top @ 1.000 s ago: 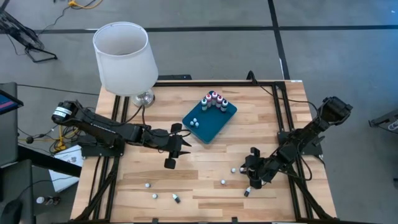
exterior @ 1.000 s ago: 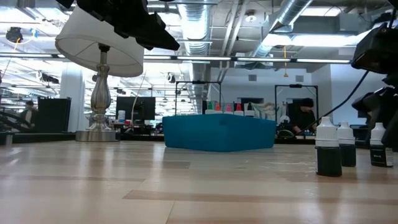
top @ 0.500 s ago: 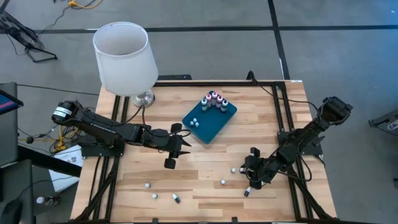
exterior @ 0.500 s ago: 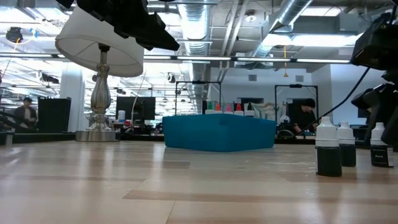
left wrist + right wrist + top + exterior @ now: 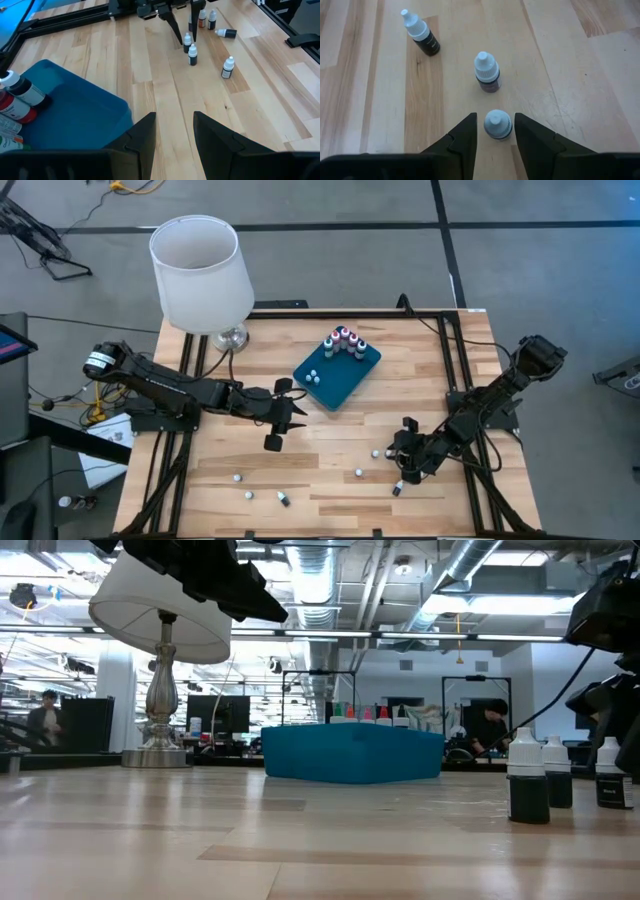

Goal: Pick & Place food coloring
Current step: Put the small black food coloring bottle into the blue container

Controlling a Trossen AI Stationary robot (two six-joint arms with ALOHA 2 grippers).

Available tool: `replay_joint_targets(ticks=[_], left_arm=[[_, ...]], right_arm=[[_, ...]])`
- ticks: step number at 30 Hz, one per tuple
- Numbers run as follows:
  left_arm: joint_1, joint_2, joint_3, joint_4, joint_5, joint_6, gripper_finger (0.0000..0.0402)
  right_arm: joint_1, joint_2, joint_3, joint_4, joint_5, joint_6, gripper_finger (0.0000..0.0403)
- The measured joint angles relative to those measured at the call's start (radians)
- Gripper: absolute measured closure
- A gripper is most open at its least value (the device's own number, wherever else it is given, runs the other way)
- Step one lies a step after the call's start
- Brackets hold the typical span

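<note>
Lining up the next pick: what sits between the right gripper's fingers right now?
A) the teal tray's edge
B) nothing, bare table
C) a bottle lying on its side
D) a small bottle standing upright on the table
D: in the right wrist view an upright white-capped bottle stands on the table between the right gripper fingers.

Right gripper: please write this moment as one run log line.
right gripper: low over table, jaws open around upright food coloring bottle, not closed on it | left gripper: open, waiting beside teal tray

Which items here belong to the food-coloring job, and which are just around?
Job:
- food coloring bottles loose on the table
- bottles in the teal tray
- right gripper, fingers around one bottle

Bystanders:
- lamp
- left gripper, waiting
</note>
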Motion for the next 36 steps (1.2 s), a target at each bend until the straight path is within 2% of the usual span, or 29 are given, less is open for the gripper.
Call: replay_joint_targets(ticks=[12, 26, 36], left_arm=[[0.000, 0.000, 0.000, 0.000, 0.000, 0.000, 0.0278], [0.000, 0.000, 0.000, 0.000, 0.000, -0.005, 0.0278], [0.000, 0.000, 0.000, 0.000, 0.000, -0.005, 0.0278]], right_arm=[[0.000, -0.066, 0.000, -0.027, 0.003, 0.000, 0.0282], [0.000, -0.042, 0.000, -0.024, 0.006, 0.008, 0.0283], [0.000, -0.042, 0.000, -0.022, 0.006, 0.000, 0.0340]])
